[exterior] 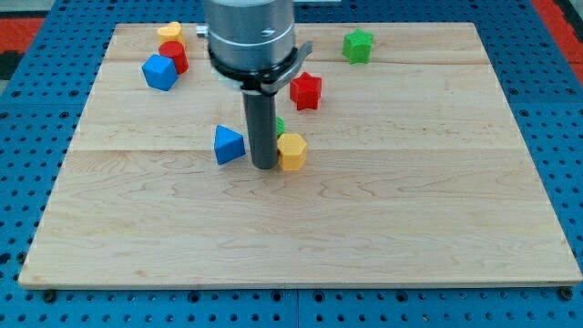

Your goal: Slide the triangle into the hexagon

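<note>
A blue triangle block [228, 145] lies on the wooden board [364, 228] left of centre. A yellow hexagon block [291, 152] lies to its right. My tip [264, 167] stands between them, close against the hexagon's left side and a small gap right of the triangle. The rod hides most of a small green block [280, 126] just behind the hexagon.
A red star block [306, 90] sits above the hexagon. A green star block [358, 46] is at the top right. At the top left are a blue block [159, 72], a red block [174, 56] and a yellow block [169, 32].
</note>
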Tool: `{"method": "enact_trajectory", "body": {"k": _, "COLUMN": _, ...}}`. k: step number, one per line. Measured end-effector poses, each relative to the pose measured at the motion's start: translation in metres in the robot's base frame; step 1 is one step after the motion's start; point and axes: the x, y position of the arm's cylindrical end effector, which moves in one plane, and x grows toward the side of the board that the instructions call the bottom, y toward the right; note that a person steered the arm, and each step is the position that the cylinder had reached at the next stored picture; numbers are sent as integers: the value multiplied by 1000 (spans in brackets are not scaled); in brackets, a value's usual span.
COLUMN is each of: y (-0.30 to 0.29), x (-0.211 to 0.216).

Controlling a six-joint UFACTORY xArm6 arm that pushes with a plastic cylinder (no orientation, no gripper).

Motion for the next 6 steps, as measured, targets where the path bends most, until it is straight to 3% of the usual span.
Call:
{"method": "enact_trajectory", "body": {"k": 1, "y": -16, "x": 44}}
{"method": "enact_trajectory", "body": {"k": 2, "y": -84, "x": 18}}
{"method": "enact_trajectory", "body": {"k": 3, "y": -87, "x": -30}}
{"method": "enact_trajectory", "body": {"k": 4, "y": -34, "x": -20}}
{"method": "enact_trajectory", "body": {"k": 5, "y": -30, "x": -30}}
{"method": "enact_trajectory", "body": {"k": 6, "y": -42, "x": -109}}
